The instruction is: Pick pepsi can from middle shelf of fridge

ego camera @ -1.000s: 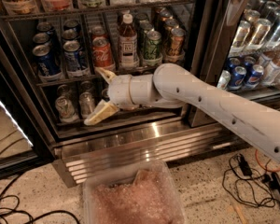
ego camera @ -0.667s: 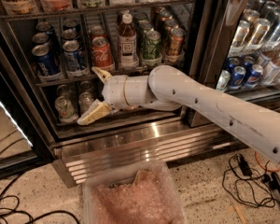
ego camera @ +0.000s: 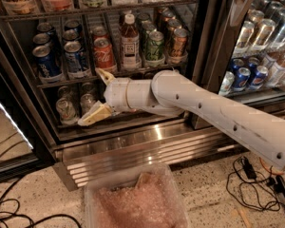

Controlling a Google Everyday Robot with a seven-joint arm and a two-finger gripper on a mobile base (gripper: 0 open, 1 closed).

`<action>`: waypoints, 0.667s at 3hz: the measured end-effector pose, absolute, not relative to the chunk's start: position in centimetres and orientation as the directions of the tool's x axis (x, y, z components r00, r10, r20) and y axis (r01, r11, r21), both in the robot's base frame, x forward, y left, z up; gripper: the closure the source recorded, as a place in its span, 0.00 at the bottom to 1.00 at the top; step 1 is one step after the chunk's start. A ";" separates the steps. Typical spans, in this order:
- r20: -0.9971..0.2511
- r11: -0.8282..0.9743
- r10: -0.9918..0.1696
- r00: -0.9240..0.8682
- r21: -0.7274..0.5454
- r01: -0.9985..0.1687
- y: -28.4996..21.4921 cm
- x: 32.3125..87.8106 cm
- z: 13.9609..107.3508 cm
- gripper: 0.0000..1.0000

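Several pepsi cans [ego camera: 46, 64] stand at the left of the middle shelf [ego camera: 66, 81] in the fridge [ego camera: 133, 151]; gripper [ego camera: 98, 96] sits just below that shelf, fingers spread wide (upper tip near the rail).

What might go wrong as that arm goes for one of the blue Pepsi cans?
1. The open gripper sits below the middle shelf, its upper finger close to the front rail. Moving up, it may catch that rail.
2. The nearest pepsi can stands right beside a red Coca-Cola can, so the wide fingers might bump or take the wrong one.
3. The lower finger is near the silver cans on the bottom shelf and might knock them.
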State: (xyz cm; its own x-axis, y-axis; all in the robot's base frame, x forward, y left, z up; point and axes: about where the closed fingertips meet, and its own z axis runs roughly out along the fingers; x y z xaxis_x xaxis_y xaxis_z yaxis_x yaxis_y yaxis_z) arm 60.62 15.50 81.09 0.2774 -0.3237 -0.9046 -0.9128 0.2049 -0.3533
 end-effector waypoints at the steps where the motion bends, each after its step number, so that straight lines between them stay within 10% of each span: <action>1: -0.915 0.244 -0.297 0.272 -0.348 -0.905 16.5 62.0 80.6 0.00; 2: -0.925 0.263 -0.256 0.280 -0.346 -0.901 18.8 64.2 80.3 0.00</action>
State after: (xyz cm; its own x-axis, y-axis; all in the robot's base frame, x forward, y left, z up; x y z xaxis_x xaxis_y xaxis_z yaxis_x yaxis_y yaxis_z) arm 64.15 18.84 80.34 0.2803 -0.2557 -0.9252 -0.9006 0.2635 -0.3457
